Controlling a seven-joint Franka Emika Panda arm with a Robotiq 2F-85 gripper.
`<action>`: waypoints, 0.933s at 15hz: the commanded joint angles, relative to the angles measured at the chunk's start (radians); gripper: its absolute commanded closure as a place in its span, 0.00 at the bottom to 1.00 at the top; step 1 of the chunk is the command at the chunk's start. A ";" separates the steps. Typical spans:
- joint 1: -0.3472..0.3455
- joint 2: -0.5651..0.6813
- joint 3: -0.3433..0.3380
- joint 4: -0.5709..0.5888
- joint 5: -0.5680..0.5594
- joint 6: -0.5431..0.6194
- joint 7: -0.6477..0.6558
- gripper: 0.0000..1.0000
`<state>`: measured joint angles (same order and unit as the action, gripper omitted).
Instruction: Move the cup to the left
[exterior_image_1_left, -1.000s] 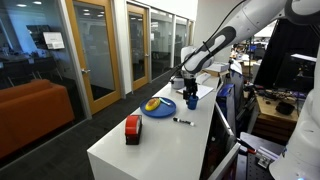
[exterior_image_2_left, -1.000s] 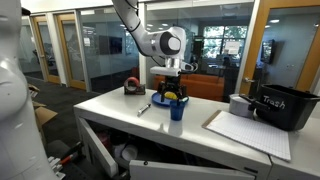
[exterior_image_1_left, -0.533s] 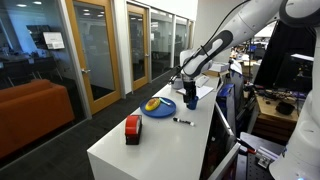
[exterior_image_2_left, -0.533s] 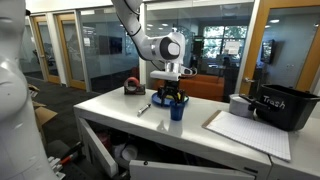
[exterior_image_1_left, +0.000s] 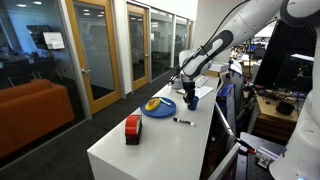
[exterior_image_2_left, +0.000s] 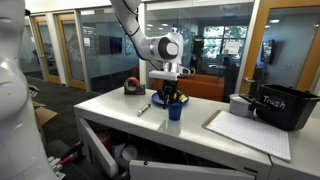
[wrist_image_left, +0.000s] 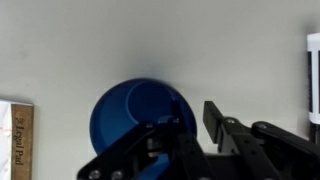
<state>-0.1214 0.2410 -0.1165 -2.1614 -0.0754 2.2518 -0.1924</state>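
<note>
Hanging low over the cup (wrist_image_left: 138, 112), the end effector (wrist_image_left: 200, 125) has one finger over the open mouth and the other outside the wall, so the rim runs between them. Only a narrow gap shows between the fingers in the wrist view. I cannot tell whether they are pinching the wall or only straddling it.

The cup (exterior_image_2_left: 175, 110) stands upright on the white surface (exterior_image_2_left: 110, 118), near its edge and directly under the end effector (exterior_image_2_left: 171, 98). It is small, plain and dark blue and looks rigid. I judge it to be light and probably empty, with a smooth wall that could slip under a weak pinch. A hold across the rim, one finger in and one out, suits it. Set off-centre, the cup may tilt when lifted, so a low carry seems wise.

In an exterior view the blue plate (exterior_image_1_left: 158, 108), carrying something yellow, lies just beside the cup (exterior_image_1_left: 191, 101). A marker (exterior_image_1_left: 183, 121) lies near it, and a red-and-black box (exterior_image_1_left: 132, 128) sits well apart. On the cup's other side are a paper pad (exterior_image_2_left: 245, 131) and a black trash bin (exterior_image_2_left: 276, 106). The plate and marker are the likeliest things to be knocked in a sideways move.
</note>
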 joint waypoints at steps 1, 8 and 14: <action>0.000 -0.026 0.009 -0.022 -0.020 0.018 -0.007 0.99; 0.045 -0.105 0.022 -0.034 -0.069 -0.009 0.087 0.99; 0.152 -0.274 0.128 -0.063 -0.067 -0.037 0.170 0.99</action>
<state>0.0024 0.0354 -0.0239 -2.1897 -0.1269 2.2232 -0.0497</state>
